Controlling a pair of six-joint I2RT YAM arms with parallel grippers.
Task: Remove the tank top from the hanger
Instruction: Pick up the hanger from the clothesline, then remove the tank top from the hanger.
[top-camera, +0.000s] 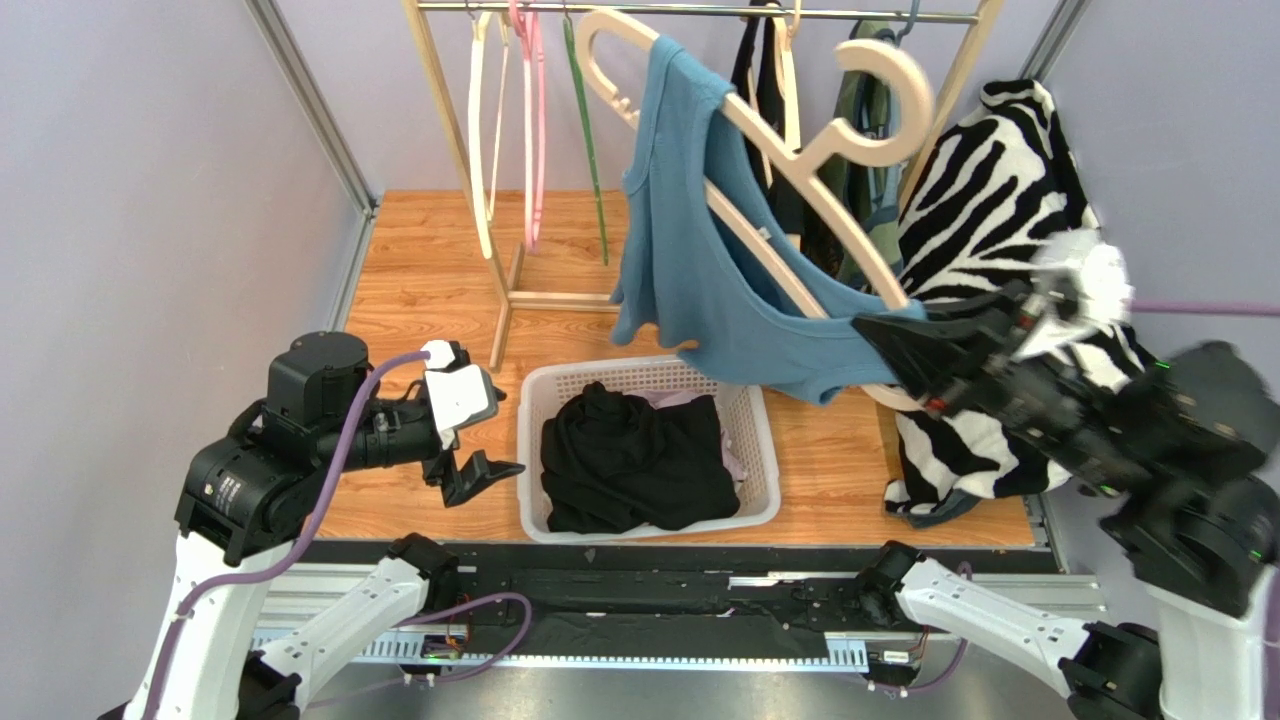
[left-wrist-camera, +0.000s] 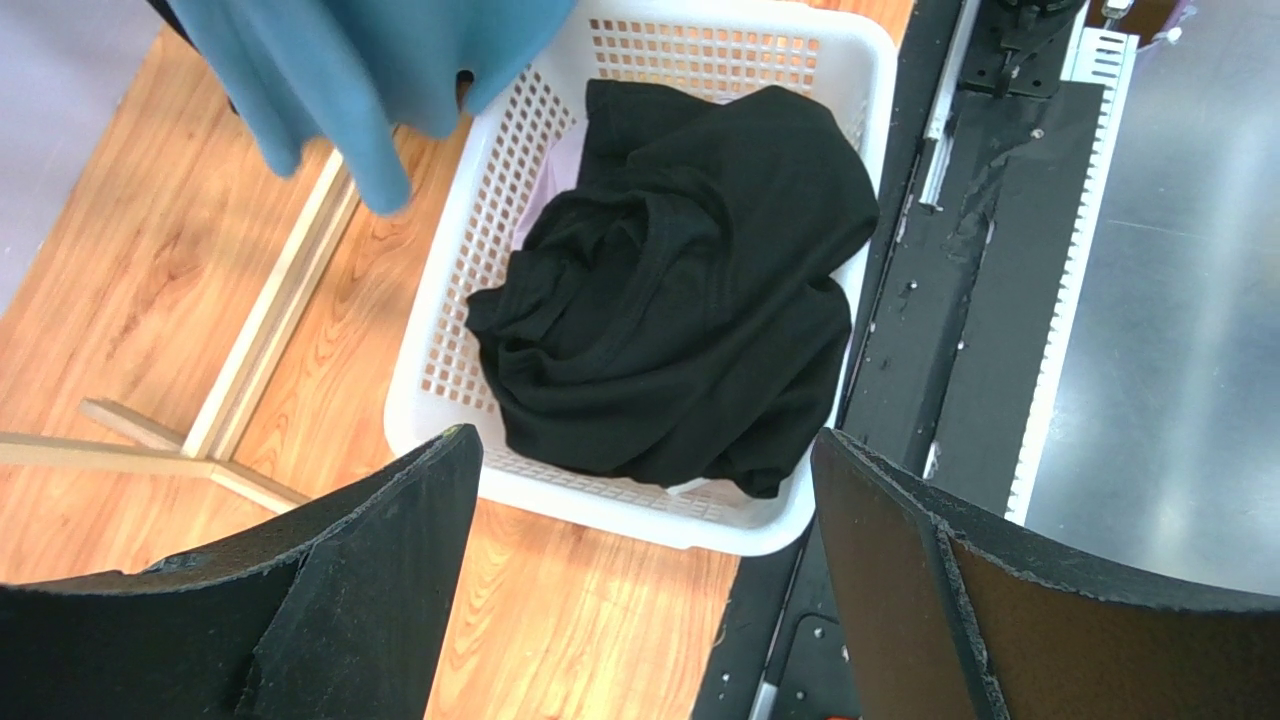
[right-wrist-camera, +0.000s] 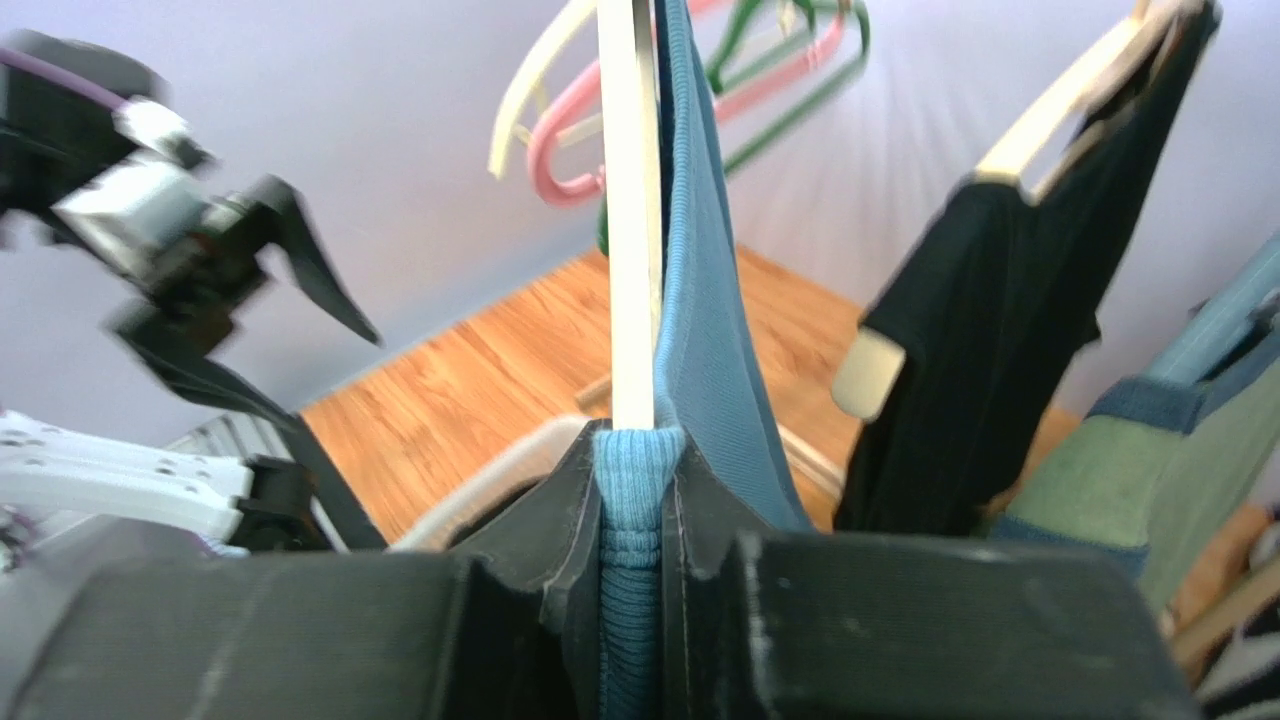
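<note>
The blue tank top (top-camera: 694, 240) hangs on a tilted pale wooden hanger (top-camera: 781, 165) held off the rail, over the basket. My right gripper (top-camera: 890, 342) is shut on the tank top's ribbed shoulder strap (right-wrist-camera: 631, 495) where it lies against the end of the hanger arm (right-wrist-camera: 628, 225). My left gripper (top-camera: 484, 476) is open and empty, low at the left of the basket; its wrist view looks down past the fingers (left-wrist-camera: 376, 555) at the basket, with the tank top's hem (left-wrist-camera: 361, 75) at the top left.
A white laundry basket (top-camera: 763, 435) holds a black garment (top-camera: 639, 458). The wooden rack (top-camera: 496, 225) carries empty hangers (top-camera: 529, 105), a black top (right-wrist-camera: 992, 300) and a green garment (top-camera: 992, 210). The black rail (top-camera: 676, 578) runs along the near edge.
</note>
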